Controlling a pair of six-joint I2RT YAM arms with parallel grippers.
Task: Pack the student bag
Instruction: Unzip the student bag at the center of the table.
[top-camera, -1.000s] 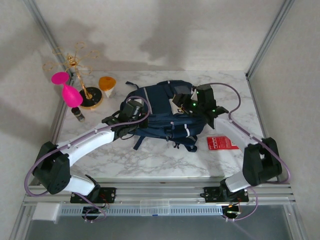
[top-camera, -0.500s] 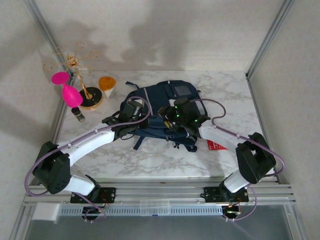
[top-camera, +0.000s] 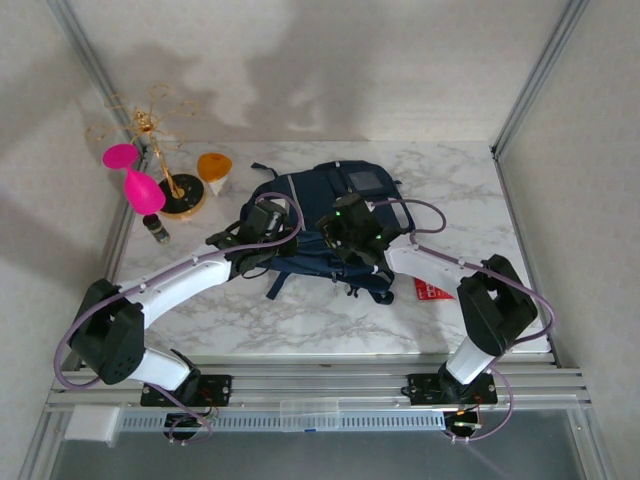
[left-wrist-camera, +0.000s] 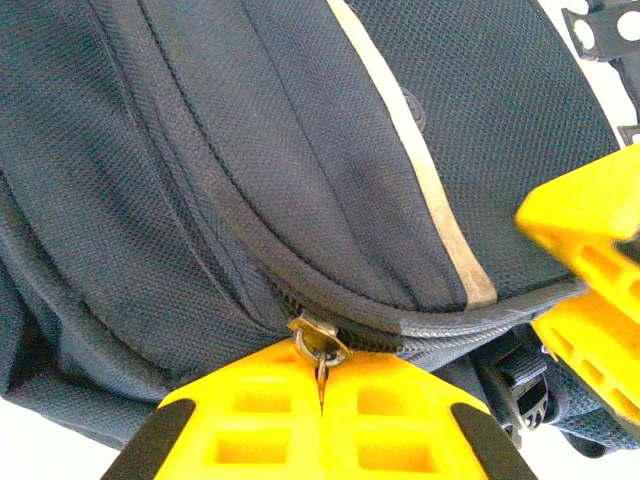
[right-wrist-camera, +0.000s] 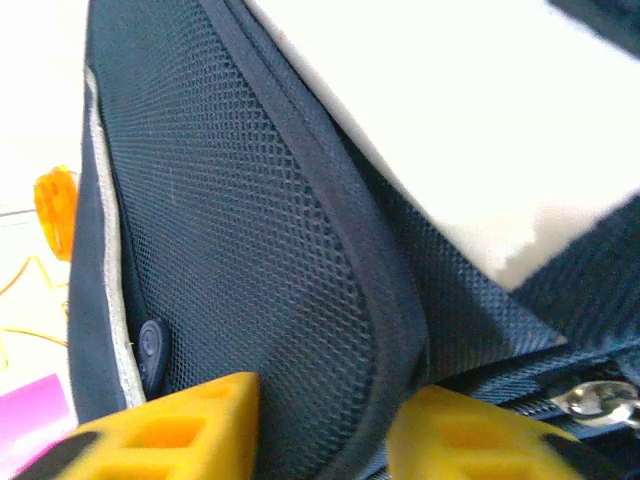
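The student bag (top-camera: 312, 198) is laid flat on the marble table (top-camera: 300, 320), towards the far middle, with its square front panel turned upward. Both arms are stretched over it from the near edge.

The left arm is raised from its base at the near left, bent at the elbow and extended diagonally to the right, so that the left gripper (top-camera: 280, 238) is brought onto the bag's left flank. In the left wrist view its yellow fingers (left-wrist-camera: 250, 415) are seen pressed together. The metal zipper pull (left-wrist-camera: 319, 346) is pinched between their tips, just below a curved zip seam and a pale stripe (left-wrist-camera: 425, 180).

The right arm is folded sharply at the elbow near the table's right edge. Its forearm is laid leftward and low, so that the right gripper (top-camera: 336, 236) is set on the bag's middle, just beside the left one. In the right wrist view its two yellow fingers (right-wrist-camera: 175, 430) are seen closed partway onto a piped fold (right-wrist-camera: 380, 330) of navy mesh, which fills the gap between them. A metal zip slider (right-wrist-camera: 598, 400) is seen just to the right.

A red packet (top-camera: 432, 291) is partly covered by the right forearm. At the far left a gold wire stand (top-camera: 160, 130), pink rounded pieces (top-camera: 143, 190), an orange-topped cup (top-camera: 214, 165) and a small dark bottle (top-camera: 157, 230) are grouped, apart from the bag.
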